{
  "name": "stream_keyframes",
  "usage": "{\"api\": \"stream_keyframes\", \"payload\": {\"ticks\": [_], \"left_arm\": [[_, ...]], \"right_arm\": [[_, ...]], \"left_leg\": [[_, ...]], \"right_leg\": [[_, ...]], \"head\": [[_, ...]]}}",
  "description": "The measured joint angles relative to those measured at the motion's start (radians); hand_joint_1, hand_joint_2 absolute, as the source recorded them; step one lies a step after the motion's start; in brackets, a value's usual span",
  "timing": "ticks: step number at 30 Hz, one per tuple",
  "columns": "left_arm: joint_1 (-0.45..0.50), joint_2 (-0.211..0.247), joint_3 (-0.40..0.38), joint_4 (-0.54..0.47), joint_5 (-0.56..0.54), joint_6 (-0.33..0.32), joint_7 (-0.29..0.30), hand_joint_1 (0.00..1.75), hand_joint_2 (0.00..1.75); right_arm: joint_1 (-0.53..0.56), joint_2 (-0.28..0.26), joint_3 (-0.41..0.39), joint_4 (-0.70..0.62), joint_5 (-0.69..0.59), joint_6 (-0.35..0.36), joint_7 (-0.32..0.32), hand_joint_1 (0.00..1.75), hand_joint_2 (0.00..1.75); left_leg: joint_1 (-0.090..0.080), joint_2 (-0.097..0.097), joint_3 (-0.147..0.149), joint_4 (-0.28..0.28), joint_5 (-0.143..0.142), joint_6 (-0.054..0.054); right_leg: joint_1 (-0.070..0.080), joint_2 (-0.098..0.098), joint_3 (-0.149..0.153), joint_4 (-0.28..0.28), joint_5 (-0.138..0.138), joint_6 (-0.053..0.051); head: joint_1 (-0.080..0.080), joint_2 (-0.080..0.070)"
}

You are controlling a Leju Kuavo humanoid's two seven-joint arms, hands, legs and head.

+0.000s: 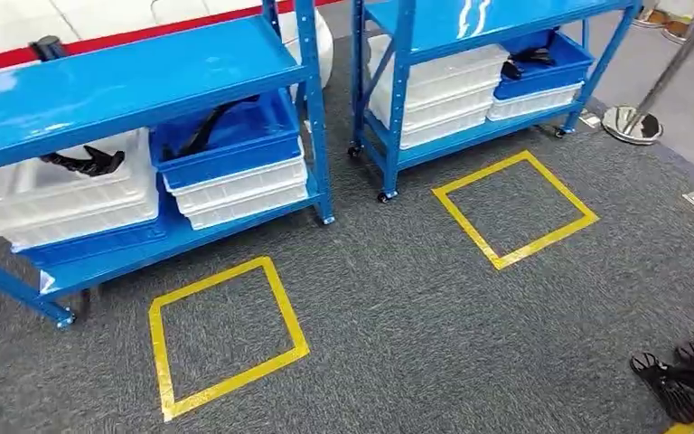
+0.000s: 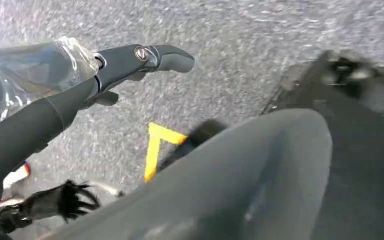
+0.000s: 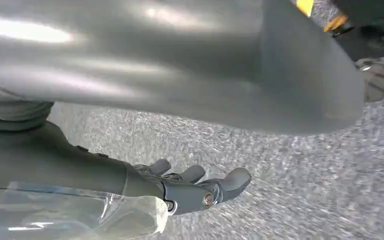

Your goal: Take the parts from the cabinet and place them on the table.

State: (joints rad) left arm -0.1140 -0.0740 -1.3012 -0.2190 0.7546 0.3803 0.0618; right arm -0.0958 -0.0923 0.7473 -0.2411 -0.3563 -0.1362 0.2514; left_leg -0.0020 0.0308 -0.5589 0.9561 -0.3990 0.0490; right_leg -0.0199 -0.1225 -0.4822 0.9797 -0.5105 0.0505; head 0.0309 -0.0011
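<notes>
Two blue racks [image 1: 307,108] stand on the grey carpet [image 1: 398,307], one in the upper left of the head view and one at upper centre to right, each with stacked white and blue bins on its lower shelf. The task's parts show as dark, curved pieces: one lies across the white bin [image 1: 63,194] at the left edge of the frame [image 1: 86,163], another sits in the blue bin [image 1: 230,145] just beside it [image 1: 208,127], and a third rests in the blue bin on the far rack [image 1: 533,56]. Open carpet for setting them down appears among these views. Two yellow tape squares [image 1: 221,334] mark the carpet in front of the racks.

The left hand [image 2: 130,62] hangs over the carpet with its fingers stretched out and nothing between them. The right hand [image 3: 195,187] is likewise released, fingers extended and apart, holding nothing.

The parts look like thin moulded plastic or rubber, so probably light and fairly stiff, with some spring in the long arched section. Their smooth dark finish may be slippery. The arched middle of the piece on the white bin stands proud of the rim, which seems the best place to wrap fingers around; the flared, pronged end looks awkward and likely to snag on the bin wall.
</notes>
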Motion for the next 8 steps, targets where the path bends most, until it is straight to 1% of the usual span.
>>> {"api": "stream_keyframes", "payload": {"ticks": [1, 2, 3, 4, 5, 6, 7, 8], "left_arm": [[0.0, 0.0, 0.0, 0.0, 0.0, 0.0, 0.001, 0.0, 0.0], [-0.004, 0.0, 0.0, 0.0, 0.0, -0.001, 0.001, 0.0, 0.0], [-0.008, -0.001, 0.0, 0.0, -0.001, -0.001, 0.001, 0.0, 0.0], [-0.01, -0.003, 0.0, 0.0, -0.001, -0.001, 0.001, 0.0, 0.0], [-0.008, -0.003, 0.0, 0.0, -0.001, -0.001, 0.001, 0.0, 0.0], [-0.005, -0.003, 0.0, 0.0, -0.001, -0.001, 0.001, 0.0, 0.0], [-0.003, -0.003, 0.0, 0.0, -0.001, -0.001, 0.001, 0.0, 0.0], [-0.003, -0.003, 0.0, 0.0, -0.001, -0.001, 0.001, 0.0, 0.0]], "right_arm": [[-0.001, -0.002, 0.0, 0.0, 0.0, 0.0, 0.0, 0.0, 0.0], [0.002, -0.002, 0.0, 0.0, 0.0, 0.0, 0.0, 0.0, 0.0], [0.005, -0.002, 0.0, 0.0, 0.0, 0.0, 0.0, 0.0, 0.0], [0.009, -0.002, 0.001, 0.0, 0.0, 0.001, 0.0, 0.0, 0.0], [0.012, -0.002, 0.001, 0.0, 0.0, 0.001, 0.001, 0.0, 0.0], [0.012, -0.002, 0.001, 0.0, -0.001, 0.001, 0.001, 0.0, 0.0], [0.012, -0.003, 0.001, 0.0, -0.001, 0.0, 0.002, 0.0, 0.0], [0.012, -0.004, 0.002, 0.0, -0.001, 0.0, 0.003, 0.0, 0.0]], "left_leg": [[-0.001, -0.01, 0.003, -0.006, 0.001, 0.001], [0.001, -0.021, 0.002, -0.006, 0.0, 0.008], [0.001, -0.034, 0.002, -0.006, 0.001, 0.01], [0.001, -0.049, 0.002, -0.005, 0.001, 0.011], [0.001, -0.066, 0.003, -0.005, 0.001, 0.011], [0.003, -0.082, 0.004, -0.004, 0.0, 0.011], [0.006, -0.097, 0.005, -0.003, -0.001, 0.009], [0.009, -0.113, 0.006, -0.001, -0.001, 0.005]], "right_leg": [[-0.002, 0.063, -0.004, 0.02, -0.014, 0.004], [-0.001, 0.1, -0.034, 0.082, -0.053, 0.004], [-0.001, 0.111, -0.074, 0.162, -0.093, 0.005], [-0.001, 0.114, -0.114, 0.239, -0.123, 0.006], [-0.002, 0.114, -0.147, 0.296, -0.135, 0.008], [-0.003, 0.114, -0.158, 0.302, -0.118, 0.01], [-0.006, 0.115, -0.146, 0.263, -0.082, 0.013], [-0.01, 0.118, -0.118, 0.193, -0.035, 0.016]], "head": [[0.0, 0.0], [0.001, 0.0], [0.001, 0.0], [0.001, 0.0], [0.001, 0.0], [0.001, 0.0], [0.001, 0.0], [0.001, 0.0]]}}
